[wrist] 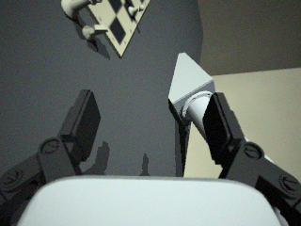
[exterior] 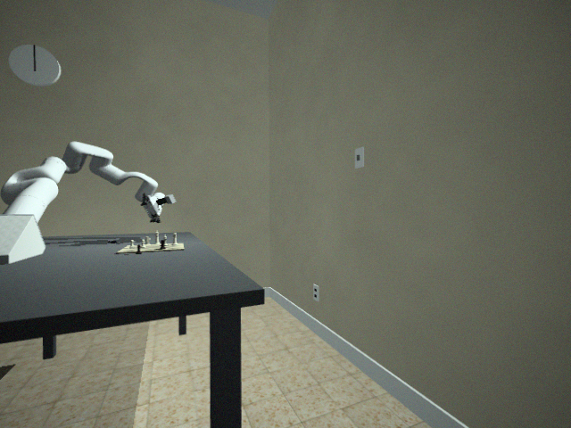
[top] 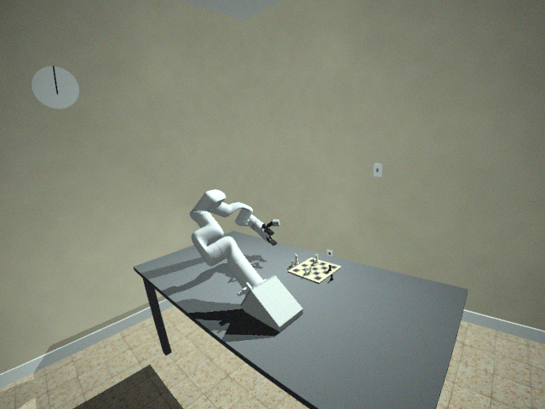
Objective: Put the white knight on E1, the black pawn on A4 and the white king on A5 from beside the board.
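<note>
My gripper (top: 271, 237) (exterior: 154, 220) (wrist: 151, 104) is open and empty, in the air to the left of and above the board (top: 318, 280) (wrist: 120, 50). The white king (top: 296, 259) (exterior: 157, 237) (wrist: 71, 8) stands upright on the table beside the board's left edge. The white knight (top: 290, 264) (wrist: 88, 32) stands close to it, smaller, also off the board. The black pawn (top: 331, 278) (exterior: 138, 250) stands upright on the table off the opposite side. The wrist view shows only one corner of the board, and the pawn is outside it. Square labels are too small to read.
A black piece (top: 329, 268) (exterior: 162, 244), a tall white piece (top: 316, 258) (exterior: 175, 238) and smaller white pieces stand on the board. The arm's white wedge base (top: 275, 303) (exterior: 20, 237) (wrist: 185, 80) is on the table, with the arm's shadows beside it.
</note>
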